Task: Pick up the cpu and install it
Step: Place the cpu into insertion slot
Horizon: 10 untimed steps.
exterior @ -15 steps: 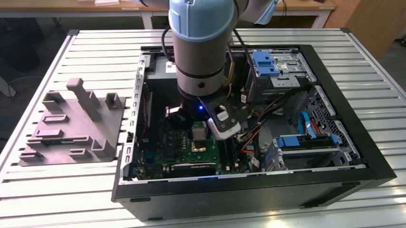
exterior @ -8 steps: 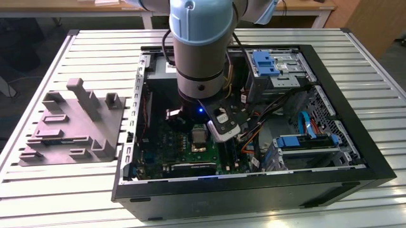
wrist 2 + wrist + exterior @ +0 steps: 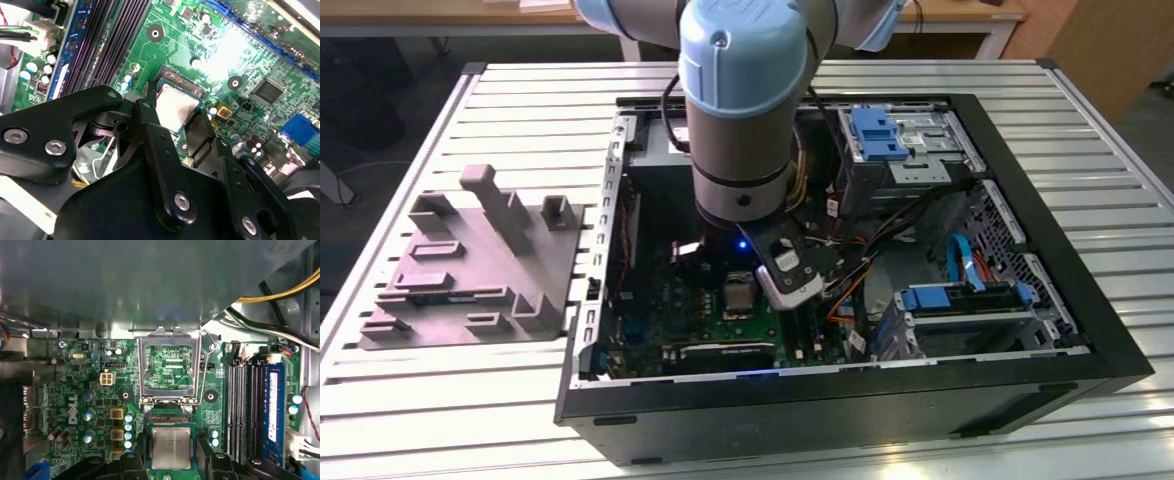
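In both wrist views the cpu point(image 3: 171, 446) point(image 3: 174, 111), a small square chip with a silvery top and a thin green rim, sits between my gripper's point(image 3: 171, 460) point(image 3: 176, 106) two black fingers point(image 3: 146, 112), which press on its opposite edges. It hovers just over the socket of the green motherboard point(image 3: 75, 390), and a strip of socket contacts point(image 3: 170, 418) shows beyond its edge. The metal load plate point(image 3: 170, 367) stands flipped open behind the socket. In the exterior view my gripper point(image 3: 783, 285) reaches down into the open computer case point(image 3: 1067, 300), close above the board.
Memory slots and a blue memory stick point(image 3: 274, 410) lie beside the socket. Yellow and black cables point(image 3: 280, 290) run over the board's corner. Drive cages with blue latches point(image 3: 961, 300) fill the case toward the exterior view's right. A grey fixture block point(image 3: 474, 265) stands on the slatted table outside.
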{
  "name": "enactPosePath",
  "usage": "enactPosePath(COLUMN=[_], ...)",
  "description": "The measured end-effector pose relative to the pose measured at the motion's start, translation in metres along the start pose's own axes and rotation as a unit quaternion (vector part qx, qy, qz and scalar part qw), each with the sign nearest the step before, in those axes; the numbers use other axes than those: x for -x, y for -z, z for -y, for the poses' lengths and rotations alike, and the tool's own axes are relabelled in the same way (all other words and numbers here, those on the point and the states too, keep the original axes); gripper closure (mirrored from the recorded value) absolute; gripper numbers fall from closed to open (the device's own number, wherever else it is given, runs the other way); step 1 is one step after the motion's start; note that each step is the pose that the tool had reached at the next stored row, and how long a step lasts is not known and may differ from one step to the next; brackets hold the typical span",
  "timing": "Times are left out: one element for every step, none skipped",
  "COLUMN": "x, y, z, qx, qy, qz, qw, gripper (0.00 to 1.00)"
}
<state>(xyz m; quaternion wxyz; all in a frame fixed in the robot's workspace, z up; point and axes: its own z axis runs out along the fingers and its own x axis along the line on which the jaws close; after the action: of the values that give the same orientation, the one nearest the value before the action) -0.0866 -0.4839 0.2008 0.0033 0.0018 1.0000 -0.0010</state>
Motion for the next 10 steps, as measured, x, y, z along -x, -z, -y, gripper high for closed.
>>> enactPosePath(x=[-0.0001, -0.0001, -0.0006, -0.001, -0.0013, -0.0016, -0.0017, -0.0018, -0.0019, -0.0019], y=[-0.0017, -0.0029, -0.0038, -0.0047, -0.0055, -0.006, -0.0066, -0.0073, -0.0079, -0.0087], z=[0.0001, 0.0002, 0.0004, 0.0005, 0.0007, 0.0008, 0.0009, 0.0009, 0.001, 0.0009], qx=[0.0, 0.0, 0.0001, 0.0002, 0.0003, 0.0004, 0.0004, 0.0004, 0.0004, 0.0004], qy=[0.0, 0.0, 0.001, 0.001, 0.002, 0.003, 0.003, 0.003, 0.003, 0.004], qz=[0.0, -0.0001, -0.0001, -0.0001, -0.0001, -0.0001, -0.0001, -0.0001, -0.0001, -0.0001], qw=[1.0, 1.0, 1.0, 1.0, 1.0, 1.0, 1.0, 1.0, 1.0, 1.0], gripper=[0.53, 0.53, 0.53, 0.53, 0.53, 0.53, 0.53, 0.53, 0.53, 0.53])
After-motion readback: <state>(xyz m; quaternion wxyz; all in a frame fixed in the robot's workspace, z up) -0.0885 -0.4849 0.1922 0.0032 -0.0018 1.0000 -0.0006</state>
